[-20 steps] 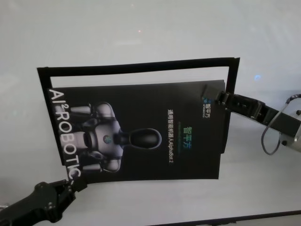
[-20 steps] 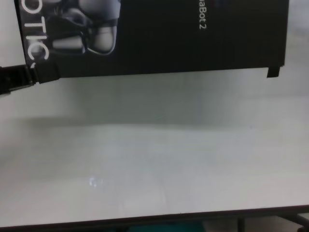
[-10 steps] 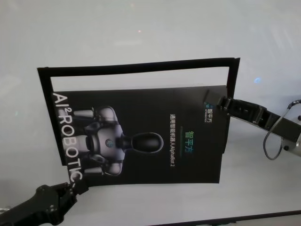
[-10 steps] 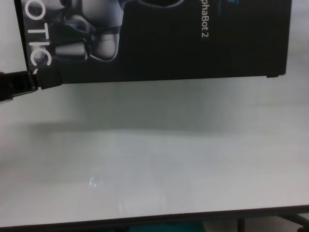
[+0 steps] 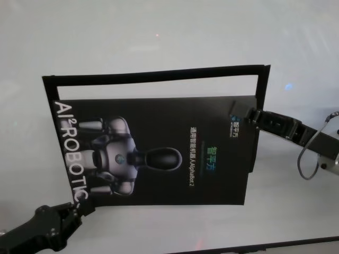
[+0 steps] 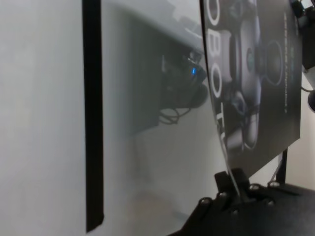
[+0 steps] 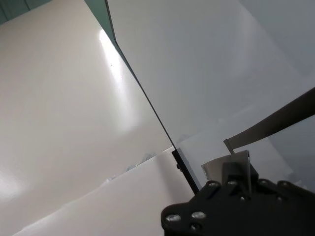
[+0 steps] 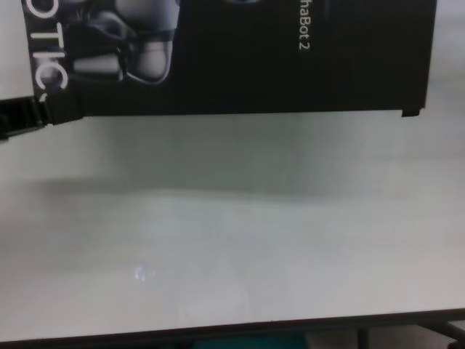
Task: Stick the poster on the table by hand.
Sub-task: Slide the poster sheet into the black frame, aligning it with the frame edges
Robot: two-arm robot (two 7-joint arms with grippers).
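Black glossy rectangular poster (image 5: 159,151) mid-frame, held above white worktop (image 5: 159,42), shifted slightly since last second. Left gripper (image 5: 79,209) clamped lower-left corner, right gripper (image 5: 249,114) clamped right edge. Not stuck yet.

Poster (image 5: 159,151) over table (image 5: 159,32) centre; L gripper (image 5: 79,208) at near-left corner, R gripper (image 5: 249,114) at far-right edge.

We see the poster (image 5: 159,153) as a thin glossy sheet, its black print catching soft glare. The white counter (image 5: 159,32) is smooth and faintly shiny, reflecting light. Both hands, left (image 5: 79,208) and right (image 5: 249,114), look like matt black plastic.
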